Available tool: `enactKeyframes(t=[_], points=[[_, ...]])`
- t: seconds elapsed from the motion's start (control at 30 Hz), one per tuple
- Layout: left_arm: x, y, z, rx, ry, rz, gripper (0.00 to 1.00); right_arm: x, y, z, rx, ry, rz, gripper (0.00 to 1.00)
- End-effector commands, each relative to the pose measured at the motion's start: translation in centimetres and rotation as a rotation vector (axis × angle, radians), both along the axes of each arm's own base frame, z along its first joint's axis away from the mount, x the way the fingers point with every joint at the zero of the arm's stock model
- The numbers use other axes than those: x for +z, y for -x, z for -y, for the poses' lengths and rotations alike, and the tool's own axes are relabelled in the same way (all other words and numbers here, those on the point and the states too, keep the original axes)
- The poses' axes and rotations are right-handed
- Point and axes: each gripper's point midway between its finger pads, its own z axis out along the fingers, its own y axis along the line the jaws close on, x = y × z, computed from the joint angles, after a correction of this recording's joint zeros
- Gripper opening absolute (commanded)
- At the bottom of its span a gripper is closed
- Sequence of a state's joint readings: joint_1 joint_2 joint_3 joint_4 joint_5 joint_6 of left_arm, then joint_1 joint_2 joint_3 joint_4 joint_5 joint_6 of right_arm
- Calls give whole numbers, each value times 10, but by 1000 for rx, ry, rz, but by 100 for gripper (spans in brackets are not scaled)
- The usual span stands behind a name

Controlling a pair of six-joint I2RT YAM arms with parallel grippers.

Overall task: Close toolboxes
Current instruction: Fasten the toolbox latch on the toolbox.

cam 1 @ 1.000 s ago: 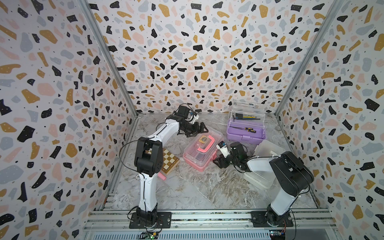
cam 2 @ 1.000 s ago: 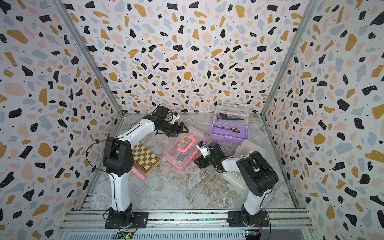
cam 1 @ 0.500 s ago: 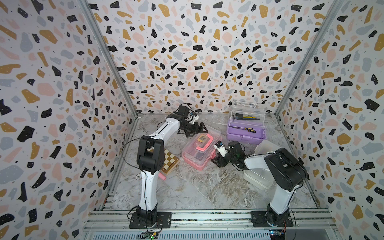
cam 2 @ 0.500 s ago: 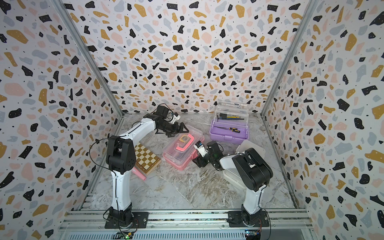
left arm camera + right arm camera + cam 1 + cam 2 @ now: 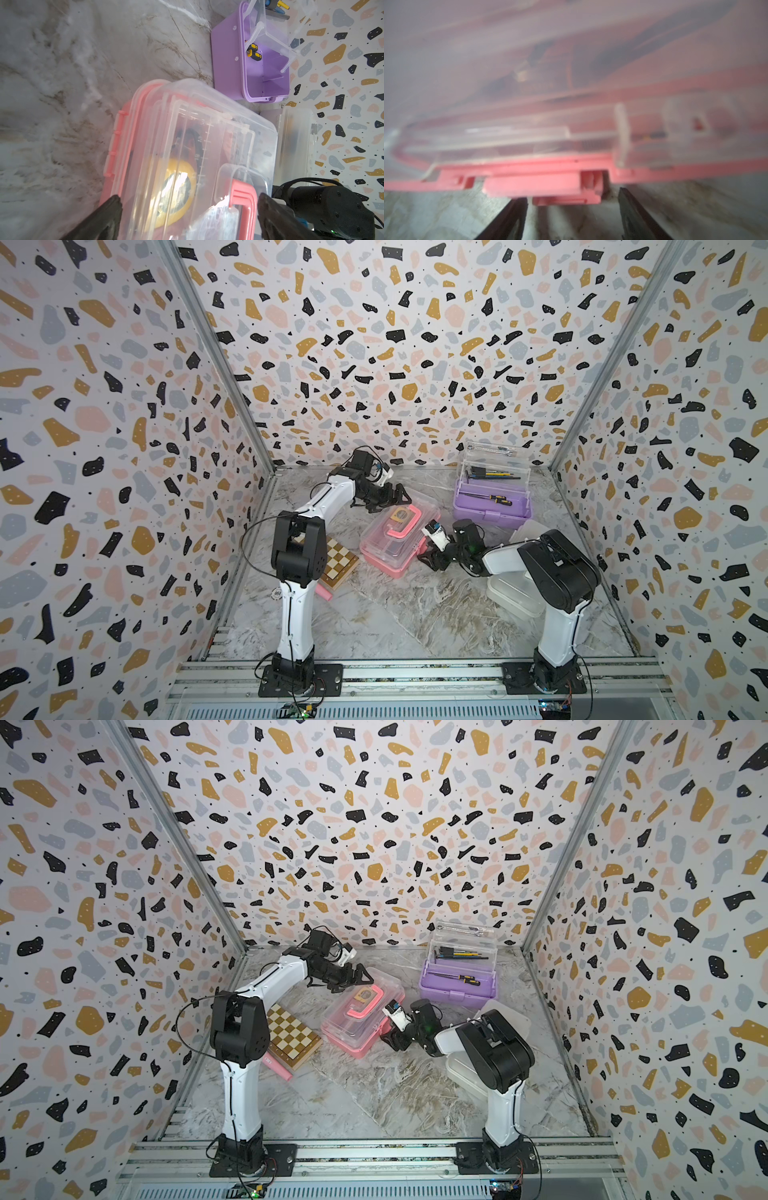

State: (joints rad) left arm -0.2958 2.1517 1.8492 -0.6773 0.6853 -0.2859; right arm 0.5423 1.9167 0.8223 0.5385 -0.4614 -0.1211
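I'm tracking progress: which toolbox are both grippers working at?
The pink toolbox, mid-table: the left gripper is at its far end, the right gripper at its latch side. The purple toolbox and white toolbox have no gripper at them.

The middle toolbox (image 5: 399, 537) lies in the middle of the table (image 5: 395, 614). The chessboard box (image 5: 338, 562) lies just left of it, a bit nearer. The far toolbox (image 5: 490, 508) sits at the back right, with tools (image 5: 488, 499) in it. The near toolbox (image 5: 512, 595) lies on the right, partly under the right arm (image 5: 557, 568).
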Motion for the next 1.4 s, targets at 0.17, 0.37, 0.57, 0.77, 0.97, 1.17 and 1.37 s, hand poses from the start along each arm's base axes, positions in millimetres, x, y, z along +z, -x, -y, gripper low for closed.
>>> enactKeyframes(t=[0.17, 0.37, 0.57, 0.77, 0.97, 1.17, 1.37], points=[[-18, 16, 3, -42, -19, -75, 99, -7, -9, -6, -46, -42, 50, 69], [-15, 16, -1, -36, -20, -76, 99, -12, -11, -2, -95, -77, 80, 38], [-16, 16, -9, -37, -46, -63, 99, 6, -2, 11, -116, -46, 101, 31], [-20, 20, -17, -57, -109, -41, 99, 30, 5, 21, -134, -12, 95, 30], [-27, 27, -24, -57, -145, -46, 97, 50, 8, 22, -121, 15, 72, 31], [-32, 38, -28, -55, -171, -48, 96, 66, 9, 18, -92, 26, 49, 30], [-37, 44, -27, -55, -183, -50, 94, 85, 5, 8, -57, 28, 21, 28]])
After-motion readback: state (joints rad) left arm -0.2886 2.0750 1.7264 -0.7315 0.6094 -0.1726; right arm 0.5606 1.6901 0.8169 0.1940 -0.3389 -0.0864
